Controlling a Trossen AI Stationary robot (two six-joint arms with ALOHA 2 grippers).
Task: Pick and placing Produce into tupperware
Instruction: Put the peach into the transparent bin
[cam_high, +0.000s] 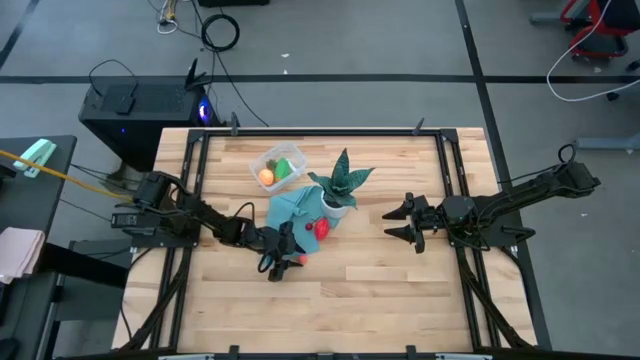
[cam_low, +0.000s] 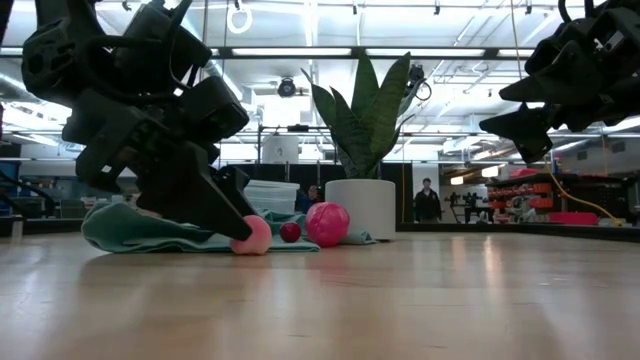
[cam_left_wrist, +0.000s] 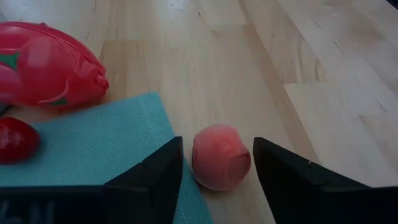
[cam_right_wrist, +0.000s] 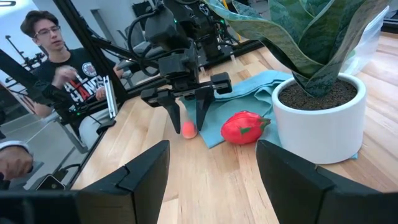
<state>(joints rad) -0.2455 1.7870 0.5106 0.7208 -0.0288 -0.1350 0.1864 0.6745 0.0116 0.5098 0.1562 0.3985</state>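
We see the left hand (cam_left_wrist: 214, 165) low on the wooden counter (cam_high: 380, 290), its fingers spread around a small round pinkish-red toy fruit (cam_left_wrist: 221, 157) but apart from it, just off the teal cloth's (cam_left_wrist: 93, 143) edge. Beyond lie a tiny dark red piece (cam_left_wrist: 15, 138) and a larger red toy fruit (cam_left_wrist: 46, 65). Farther off, the clear shallow plastic tupperware (cam_high: 278, 165) holds an orange round (cam_high: 266, 176) and green round (cam_high: 283, 168) piece, beside the spiky potted plant (cam_high: 340, 185). The right hand (cam_high: 400, 222) hovers spread, well apart.

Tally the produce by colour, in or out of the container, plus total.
Orange round fruit, in clear plastic tupperware: 1
Green round fruit, in tupperware: 1
Large red fruit, out: 1
Small dark-red piece, out: 1
Pinkish peach-like piece, out: 1
Total: 5
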